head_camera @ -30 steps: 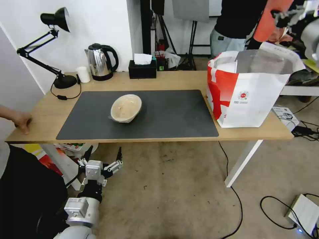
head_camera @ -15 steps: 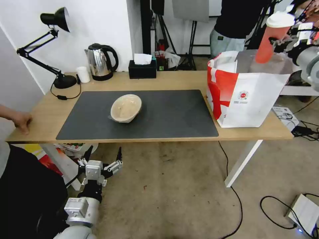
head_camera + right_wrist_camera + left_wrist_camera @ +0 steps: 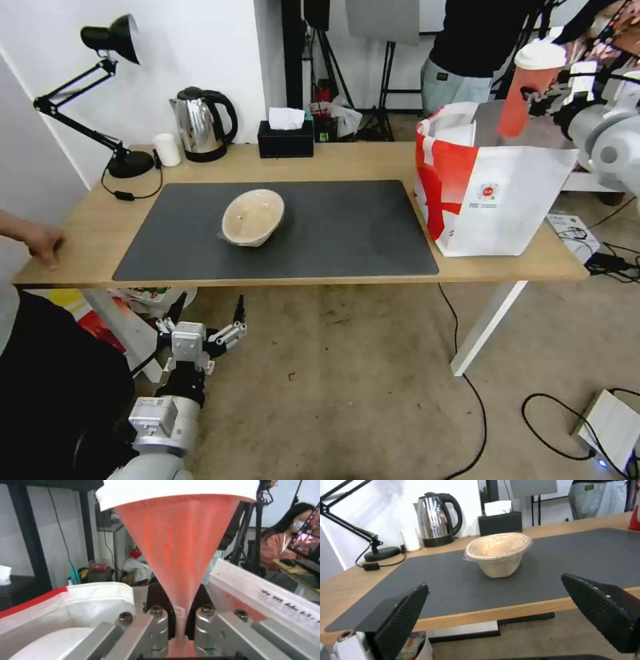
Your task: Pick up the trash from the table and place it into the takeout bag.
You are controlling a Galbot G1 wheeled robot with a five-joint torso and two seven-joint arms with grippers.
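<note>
A red cup [image 3: 523, 100] with a white lid hangs tilted above the open takeout bag [image 3: 497, 200], which stands at the table's [image 3: 347, 160] right end. My right gripper [image 3: 541, 95] is shut on the cup; in the right wrist view its fingers [image 3: 200, 620] pinch the cup [image 3: 176, 545] low on its body, over the bag's rim [image 3: 86, 595]. A beige paper bowl [image 3: 253, 217] sits upright on the dark mat [image 3: 353, 233], also seen in the left wrist view as the bowl [image 3: 498, 552]. My left gripper [image 3: 207, 313] is open, below the table's front edge.
A steel kettle [image 3: 200, 123], a black tissue box [image 3: 285, 139], a small white cup [image 3: 167, 150] and a desk lamp [image 3: 110, 100] line the back edge. A person's hand [image 3: 43, 243] rests on the left edge. Cables [image 3: 467, 400] lie on the floor.
My right gripper has brought the red cup down and to the left, closer over the bag's opening. The left arm and the bowl have stayed put.
</note>
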